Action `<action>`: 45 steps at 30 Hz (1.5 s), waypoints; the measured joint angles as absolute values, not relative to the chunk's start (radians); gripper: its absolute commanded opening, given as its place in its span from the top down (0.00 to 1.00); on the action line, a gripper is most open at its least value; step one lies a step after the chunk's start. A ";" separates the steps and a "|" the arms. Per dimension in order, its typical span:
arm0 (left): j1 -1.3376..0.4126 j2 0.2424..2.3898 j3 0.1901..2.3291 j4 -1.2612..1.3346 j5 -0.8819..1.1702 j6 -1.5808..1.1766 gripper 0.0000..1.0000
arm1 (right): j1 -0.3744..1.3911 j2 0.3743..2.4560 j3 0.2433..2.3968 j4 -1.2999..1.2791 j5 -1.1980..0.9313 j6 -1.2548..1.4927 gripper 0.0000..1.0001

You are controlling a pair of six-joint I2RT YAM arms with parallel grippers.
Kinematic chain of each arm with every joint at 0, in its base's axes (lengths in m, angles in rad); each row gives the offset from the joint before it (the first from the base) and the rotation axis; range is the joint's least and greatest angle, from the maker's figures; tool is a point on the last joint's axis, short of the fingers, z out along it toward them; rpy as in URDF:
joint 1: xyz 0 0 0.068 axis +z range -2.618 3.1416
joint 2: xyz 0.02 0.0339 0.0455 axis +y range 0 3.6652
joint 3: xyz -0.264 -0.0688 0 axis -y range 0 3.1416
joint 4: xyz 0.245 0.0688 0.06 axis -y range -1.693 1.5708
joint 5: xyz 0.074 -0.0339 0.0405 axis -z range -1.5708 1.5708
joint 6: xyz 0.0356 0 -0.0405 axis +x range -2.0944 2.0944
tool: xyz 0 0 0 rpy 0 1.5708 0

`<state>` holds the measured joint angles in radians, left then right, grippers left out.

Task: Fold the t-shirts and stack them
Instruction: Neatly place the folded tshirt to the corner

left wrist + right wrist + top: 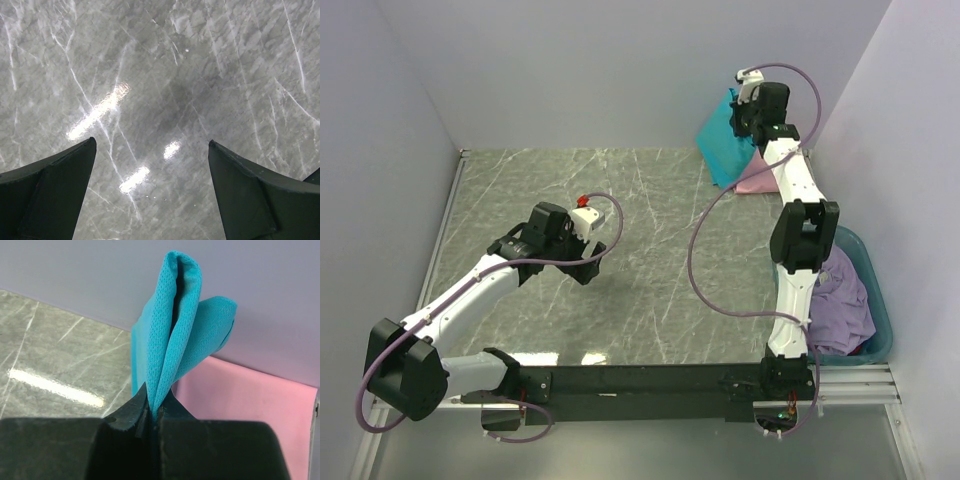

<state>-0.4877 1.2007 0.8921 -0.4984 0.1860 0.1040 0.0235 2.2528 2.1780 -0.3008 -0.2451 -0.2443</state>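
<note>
Cloth of the teal t-shirt (172, 325) rises pinched between the closed right fingers (127, 415); left fingers (55, 187) gape empty.

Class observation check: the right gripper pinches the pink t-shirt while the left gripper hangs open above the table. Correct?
No: the right wrist view shows the right gripper shut on the teal t-shirt; the pink t-shirt lies behind. The left gripper does hang open above the table.

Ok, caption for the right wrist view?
Right gripper shut on a fold of the teal t-shirt, pink t-shirt lying behind.
</note>
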 measured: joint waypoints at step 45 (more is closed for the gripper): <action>-0.488 1.198 0.892 -0.503 0.179 0.117 0.01 | -0.075 2.220 2.188 -0.402 -0.327 -0.187 1.00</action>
